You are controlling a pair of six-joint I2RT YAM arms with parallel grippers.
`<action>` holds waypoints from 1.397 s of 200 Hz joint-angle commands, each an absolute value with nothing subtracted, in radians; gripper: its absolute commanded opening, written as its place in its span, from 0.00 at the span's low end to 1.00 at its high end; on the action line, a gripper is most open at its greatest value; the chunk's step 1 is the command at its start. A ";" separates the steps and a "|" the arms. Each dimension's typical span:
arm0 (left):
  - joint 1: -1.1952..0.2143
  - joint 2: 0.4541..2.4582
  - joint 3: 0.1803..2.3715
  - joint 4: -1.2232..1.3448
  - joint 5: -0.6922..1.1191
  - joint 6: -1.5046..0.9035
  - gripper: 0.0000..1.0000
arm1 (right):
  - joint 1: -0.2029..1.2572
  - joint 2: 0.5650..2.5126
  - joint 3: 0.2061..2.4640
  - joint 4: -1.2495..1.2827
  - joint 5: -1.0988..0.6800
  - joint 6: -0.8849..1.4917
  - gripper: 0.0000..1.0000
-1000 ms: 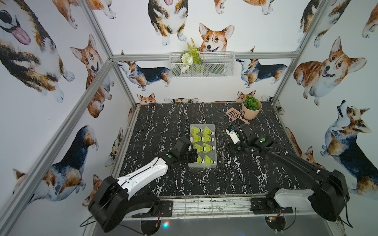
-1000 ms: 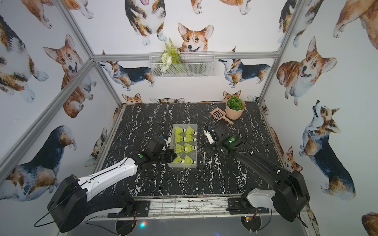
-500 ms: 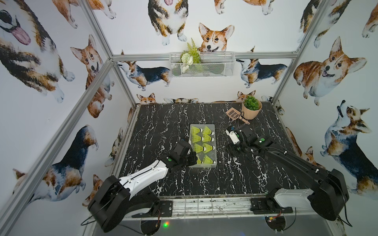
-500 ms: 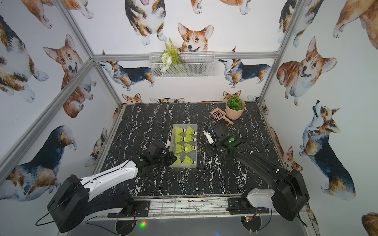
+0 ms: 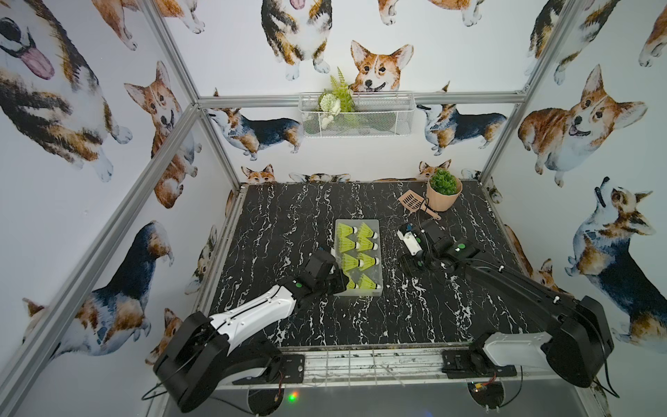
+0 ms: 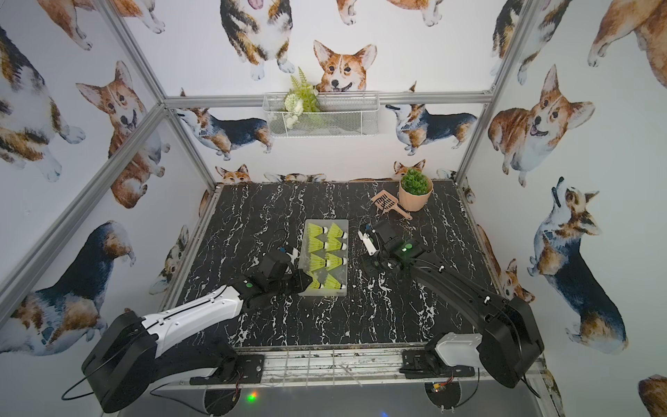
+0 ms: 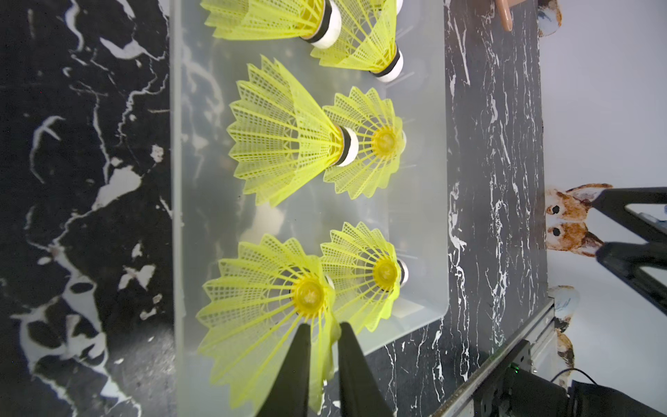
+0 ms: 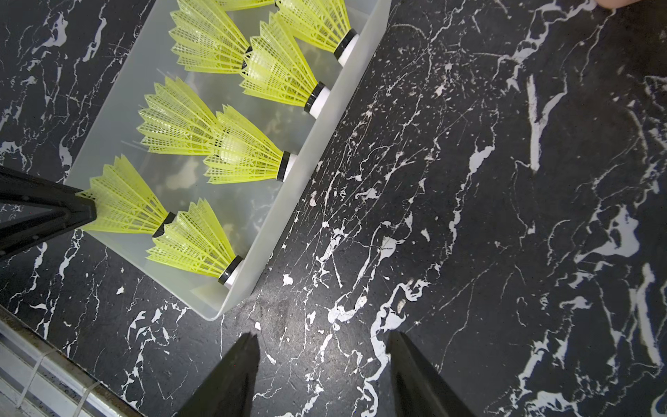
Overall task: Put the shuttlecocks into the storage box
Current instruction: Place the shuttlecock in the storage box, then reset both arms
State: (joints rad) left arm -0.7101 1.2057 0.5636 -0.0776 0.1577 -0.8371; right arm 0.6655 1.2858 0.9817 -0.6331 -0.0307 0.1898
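Note:
Several neon yellow-green shuttlecocks [image 5: 355, 245] lie in two columns inside the frosted storage box [image 5: 357, 293] at mid-table. My left gripper [image 7: 325, 326] sits at the box's near left corner [image 6: 306, 281]. Its fingers are slightly open, with the skirt edge of the nearest shuttlecock [image 7: 274, 289] loose between them. That shuttlecock rests in the box [image 7: 202, 144], its tip against a neighbour's skirt [image 8: 195, 245]. My right gripper [image 8: 323, 339] is open and empty over bare table, right of the box [image 5: 408, 267].
A potted plant [image 5: 443, 193] and a small tan scoop [image 5: 411, 199] stand at the back right. A white wire basket [image 5: 355, 115] hangs on the back wall. A metal rail [image 5: 361, 361] runs along the front edge.
My left gripper has drawn back a little toward the front left, and its fingers have parted slightly on the shuttlecock's skirt. The right arm has not moved.

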 commanded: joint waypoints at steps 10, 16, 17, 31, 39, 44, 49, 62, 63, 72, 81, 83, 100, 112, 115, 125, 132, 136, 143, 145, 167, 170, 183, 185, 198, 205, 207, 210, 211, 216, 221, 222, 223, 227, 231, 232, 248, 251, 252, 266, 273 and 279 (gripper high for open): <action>-0.716 1.192 0.569 -0.107 0.123 -0.814 0.29 | 0.665 1.288 0.981 -0.611 -0.038 0.200 0.62; -0.715 1.190 0.572 -0.112 0.120 -0.808 0.30 | 0.665 1.288 0.982 -0.611 -0.038 0.201 0.62; -0.715 1.189 0.572 -0.113 0.119 -0.807 0.30 | 0.664 1.288 0.982 -0.611 -0.038 0.201 0.62; -0.718 1.183 0.575 -0.124 0.112 -0.800 0.33 | 0.665 1.288 0.982 -0.610 -0.038 0.200 0.62; -0.718 1.181 0.578 -0.129 0.110 -0.793 0.33 | 0.665 1.288 0.984 -0.610 -0.038 0.199 0.62; -0.719 1.181 0.581 -0.136 0.107 -0.791 0.33 | 0.664 1.289 0.984 -0.611 -0.038 0.199 0.62; -0.719 1.180 0.585 -0.144 0.101 -0.787 0.33 | 0.665 1.290 0.985 -0.611 -0.038 0.199 0.62; -0.724 1.176 0.592 -0.162 0.088 -0.780 0.34 | 0.665 1.289 0.985 -0.612 -0.038 0.199 0.62; -0.724 1.175 0.592 -0.163 0.088 -0.780 0.34 | 0.665 1.289 0.984 -0.612 -0.038 0.199 0.62; -0.727 1.170 0.596 -0.167 0.081 -0.775 0.36 | 0.664 1.289 0.983 -0.612 -0.038 0.199 0.62; -0.729 1.162 0.595 -0.166 0.075 -0.772 0.38 | 0.664 1.290 0.983 -0.612 -0.038 0.198 0.62; -0.730 1.160 0.595 -0.166 0.075 -0.771 0.38 | 0.664 1.290 0.983 -0.612 -0.038 0.198 0.62; -0.733 1.149 0.598 -0.173 0.063 -0.765 0.40 | 0.664 1.290 0.983 -0.612 -0.040 0.200 0.62; -0.735 1.137 0.601 -0.185 0.049 -0.757 0.41 | 0.665 1.290 0.982 -0.612 -0.040 0.200 0.64; -0.736 1.134 0.601 -0.185 0.044 -0.756 0.42 | 0.665 1.289 0.983 -0.612 -0.040 0.200 0.66; -0.737 1.119 0.604 -0.195 0.028 -0.749 0.43 | 0.665 1.289 0.982 -0.612 -0.035 0.200 0.66; -0.738 1.108 0.604 -0.201 0.018 -0.742 0.44 | 0.665 1.288 0.983 -0.611 -0.030 0.201 0.66; -0.737 1.102 0.606 -0.205 0.013 -0.738 0.44 | 0.665 1.287 0.981 -0.610 -0.026 0.201 0.66; -0.738 1.089 0.610 -0.219 -0.001 -0.727 0.44 | 0.665 1.283 0.981 -0.607 -0.016 0.204 0.66; -0.738 1.086 0.611 -0.224 -0.006 -0.723 0.44 | 0.665 1.282 0.980 -0.606 -0.014 0.206 0.66; -0.737 1.048 0.635 -0.286 -0.080 -0.671 0.46 | 0.664 1.263 0.968 -0.586 0.038 0.218 0.67; -0.736 1.041 0.640 -0.294 -0.095 -0.661 0.47 | 0.665 1.259 0.966 -0.582 0.049 0.222 0.67; -0.736 1.018 0.662 -0.341 -0.160 -0.623 0.48 | 0.663 1.241 0.952 -0.563 0.105 0.237 0.67; -0.736 1.014 0.664 -0.348 -0.168 -0.616 0.48 | 0.664 1.240 0.951 -0.561 0.108 0.238 0.67; -0.732 0.998 0.679 -0.369 -0.211 -0.577 0.50 | 0.660 1.227 0.938 -0.543 0.135 0.244 0.67; -0.728 0.993 0.686 -0.380 -0.230 -0.564 0.51 | 0.659 1.217 0.932 -0.536 0.154 0.249 0.67; -0.726 0.991 0.689 -0.383 -0.234 -0.561 0.51 | 0.658 1.215 0.929 -0.534 0.160 0.251 0.67; -0.724 0.989 0.690 -0.386 -0.239 -0.556 0.51 | 0.657 1.213 0.927 -0.531 0.166 0.253 0.67; -0.724 0.989 0.691 -0.387 -0.241 -0.555 0.51 | 0.657 1.213 0.927 -0.531 0.168 0.253 0.67; -0.719 0.985 0.693 -0.389 -0.246 -0.547 0.52 | 0.655 1.207 0.922 -0.528 0.180 0.258 0.67; -0.717 0.982 0.695 -0.390 -0.251 -0.540 0.52 | 0.653 1.203 0.918 -0.525 0.192 0.260 0.67; -0.717 0.981 0.696 -0.390 -0.253 -0.539 0.52 | 0.652 1.202 0.917 -0.525 0.196 0.261 0.67; -0.716 0.981 0.695 -0.390 -0.254 -0.538 0.52 | 0.652 1.201 0.916 -0.524 0.199 0.263 0.67; -0.712 0.979 0.695 -0.392 -0.262 -0.534 0.52 | 0.649 1.196 0.914 -0.522 0.213 0.266 0.67; -0.709 0.977 0.695 -0.392 -0.270 -0.531 0.52 | 0.646 1.193 0.910 -0.519 0.225 0.272 0.67; -0.708 0.975 0.694 -0.393 -0.272 -0.530 0.52 | 0.645 1.192 0.909 -0.518 0.228 0.272 0.67; -0.695 0.973 0.689 -0.380 -0.319 -0.504 0.52 | 0.620 1.171 0.886 -0.497 0.262 0.291 0.67; -0.692 0.974 0.689 -0.379 -0.334 -0.501 0.52 | 0.613 1.168 0.881 -0.491 0.271 0.294 0.67; -0.691 0.976 0.689 -0.378 -0.339 -0.498 0.52 | 0.610 1.166 0.879 -0.490 0.273 0.296 0.67; -0.684 0.987 0.693 -0.374 -0.440 -0.474 0.52 | 0.581 1.141 0.856 -0.466 0.308 0.313 0.67; -0.682 0.995 0.696 -0.374 -0.502 -0.467 0.53 | 0.565 1.129 0.844 -0.451 0.330 0.316 0.67; -0.679 1.000 0.696 -0.366 -0.553 -0.456 0.53 | 0.555 1.128 0.835 -0.438 0.353 0.317 0.67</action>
State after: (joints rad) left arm -0.6884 0.9852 0.6861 -0.3653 -0.3370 -0.5175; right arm 0.5854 1.1500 0.8608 -0.5209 0.2443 0.2806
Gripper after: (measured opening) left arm 0.524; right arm 0.671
